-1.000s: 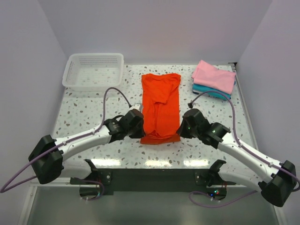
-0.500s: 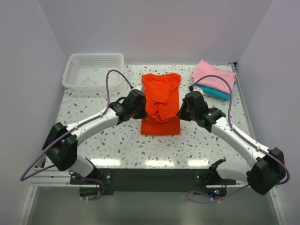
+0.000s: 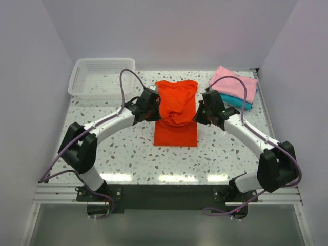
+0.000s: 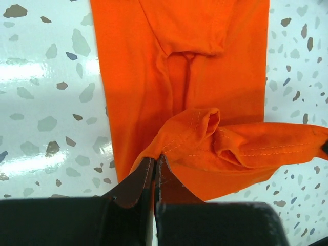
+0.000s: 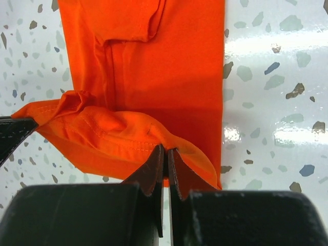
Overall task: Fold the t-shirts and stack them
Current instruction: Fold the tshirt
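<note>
The orange-red t-shirt [image 3: 176, 113] lies lengthwise in the middle of the table, its near hem lifted and carried toward the far end. My left gripper [image 3: 154, 108] is shut on the hem's left corner [image 4: 169, 146]; its tips show in the left wrist view [image 4: 156, 160]. My right gripper [image 3: 199, 113] is shut on the hem's right corner [image 5: 169, 141]; its tips show in the right wrist view [image 5: 165, 151]. The lifted hem sags in a bunch between them above the flat cloth [image 4: 195, 82]. The pink t-shirt [image 3: 234, 82] lies folded on the teal t-shirt [image 3: 239, 101] at the far right.
A white mesh basket [image 3: 101, 77] stands at the far left corner. The speckled tabletop [image 3: 118, 148] shows on both sides of the shirt. White walls close in the left, right and back.
Both grippers have moved away from the near edge toward the far end, pulling the shirt's near hem up and over the middle. The visible shirt has grown shorter.
</note>
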Robot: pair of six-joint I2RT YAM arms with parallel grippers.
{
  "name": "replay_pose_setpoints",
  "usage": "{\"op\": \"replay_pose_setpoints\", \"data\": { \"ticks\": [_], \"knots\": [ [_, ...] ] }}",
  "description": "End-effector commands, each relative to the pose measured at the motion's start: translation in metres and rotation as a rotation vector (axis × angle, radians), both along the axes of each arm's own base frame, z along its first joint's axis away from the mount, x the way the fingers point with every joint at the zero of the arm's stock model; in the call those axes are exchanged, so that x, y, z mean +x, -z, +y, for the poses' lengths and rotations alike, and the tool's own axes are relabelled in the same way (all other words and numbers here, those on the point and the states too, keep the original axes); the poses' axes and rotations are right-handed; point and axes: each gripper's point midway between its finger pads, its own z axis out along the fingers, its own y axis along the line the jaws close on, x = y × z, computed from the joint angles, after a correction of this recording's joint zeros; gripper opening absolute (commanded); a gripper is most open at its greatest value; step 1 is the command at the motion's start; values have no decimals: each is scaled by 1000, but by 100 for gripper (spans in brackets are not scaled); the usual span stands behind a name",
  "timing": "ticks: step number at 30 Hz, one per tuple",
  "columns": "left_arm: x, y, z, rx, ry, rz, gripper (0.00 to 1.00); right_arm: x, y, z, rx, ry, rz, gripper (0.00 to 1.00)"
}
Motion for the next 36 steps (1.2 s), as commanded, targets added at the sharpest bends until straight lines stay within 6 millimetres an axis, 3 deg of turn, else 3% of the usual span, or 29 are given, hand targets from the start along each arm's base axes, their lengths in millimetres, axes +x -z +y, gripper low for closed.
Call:
{"op": "replay_pose_setpoints", "data": {
  "ticks": [1,18,24,27,30,31,33,34,36],
  "knots": [
    [20,-17,-3,-30,15,-55,0,23,-19,7,37,-22,-68,0],
    [48,23,-5,-25,30,8,0,52,24,1,37,-13,24,0],
    [51,33,-5,-32,33,39,6,58,40,-2,34,-2,57,4],
    [53,34,-5,-37,37,38,24,62,44,-5,32,8,69,7],
    [59,28,-6,-32,47,14,45,68,44,-5,25,10,60,20],
    [63,24,-6,-32,46,1,63,70,43,-5,20,9,56,24],
    [66,17,-4,-20,40,-16,84,75,36,-9,-3,13,49,39],
    [70,8,-6,-25,41,-32,100,76,31,-8,-7,9,42,56],
    [70,-2,-6,-25,44,-39,100,78,20,-8,-10,-3,26,81]
  ]
}}
